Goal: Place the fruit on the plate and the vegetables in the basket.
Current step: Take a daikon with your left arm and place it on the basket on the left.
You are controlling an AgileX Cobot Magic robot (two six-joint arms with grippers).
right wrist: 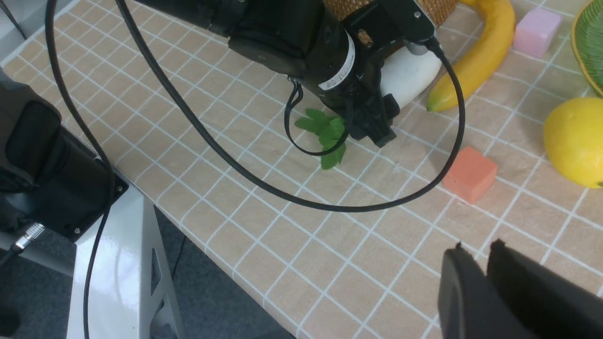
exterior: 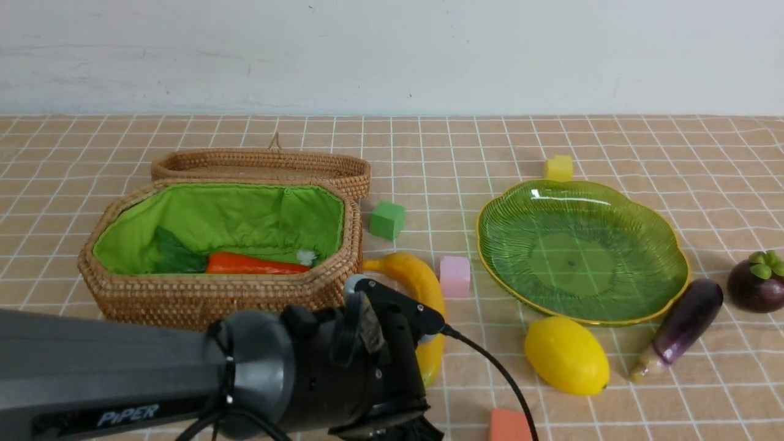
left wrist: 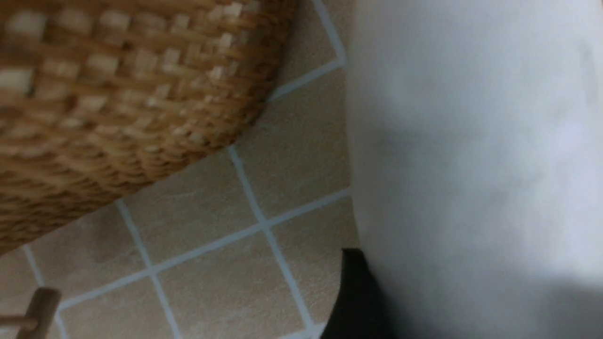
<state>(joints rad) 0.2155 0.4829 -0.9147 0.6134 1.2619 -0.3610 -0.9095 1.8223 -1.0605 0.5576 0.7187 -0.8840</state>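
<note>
The white radish (right wrist: 410, 75) lies on the table beside the basket (exterior: 184, 294), its green leaves (right wrist: 325, 134) pointing away from the basket. My left gripper (right wrist: 377, 127) is down over it. In the left wrist view the radish (left wrist: 471, 141) fills the space between the jaws, and one dark finger (left wrist: 355, 292) presses its side. The carrot (exterior: 257, 265) lies in the basket. The banana (exterior: 422, 282), lemon (exterior: 566, 355), eggplant (exterior: 686, 321) and mangosteen (exterior: 756, 285) lie around the green plate (exterior: 582, 245), which holds nothing. My right gripper (right wrist: 476, 247) is slightly open and empty above the table's front.
The wicker lid (exterior: 263, 165) lies behind the basket. Foam cubes are scattered about: green (exterior: 387, 219), pink (exterior: 455, 275), yellow (exterior: 558, 167) and orange (right wrist: 470, 173). A black cable (right wrist: 264, 188) loops over the table. The table's front edge (right wrist: 212, 245) is near.
</note>
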